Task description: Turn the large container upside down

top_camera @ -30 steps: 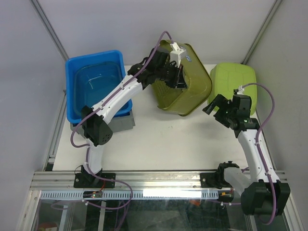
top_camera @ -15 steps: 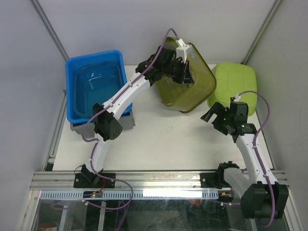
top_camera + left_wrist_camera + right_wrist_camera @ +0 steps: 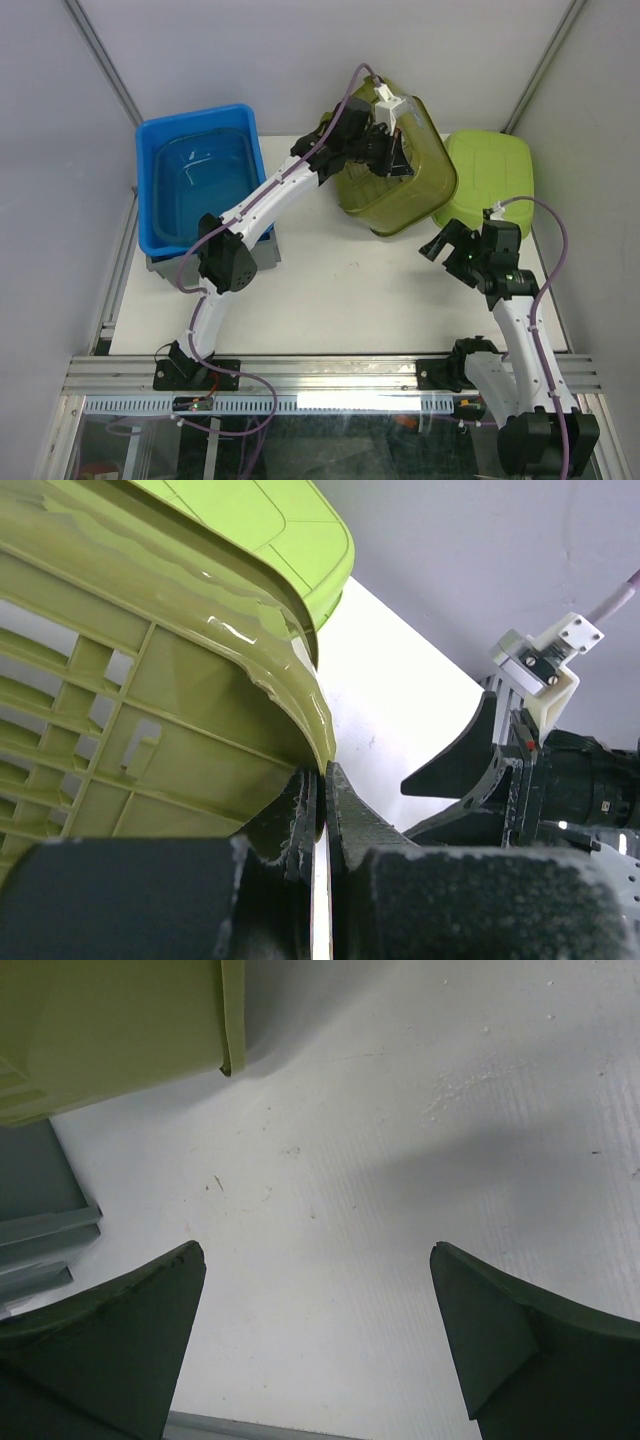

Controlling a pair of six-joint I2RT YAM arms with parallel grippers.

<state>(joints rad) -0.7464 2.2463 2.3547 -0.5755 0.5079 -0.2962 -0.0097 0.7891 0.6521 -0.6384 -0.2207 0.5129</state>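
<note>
The left gripper (image 3: 320,790) pinches the raised rim of the tilted large container (image 3: 418,190), while the right gripper (image 3: 315,1255), spread wide, hangs near its front corner

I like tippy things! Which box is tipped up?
The olive box in the middle, its rim pinched by the left tool. The blue box and the lime one lie flat.

No lettering, label, brand or number can be read here — none at all.
</note>
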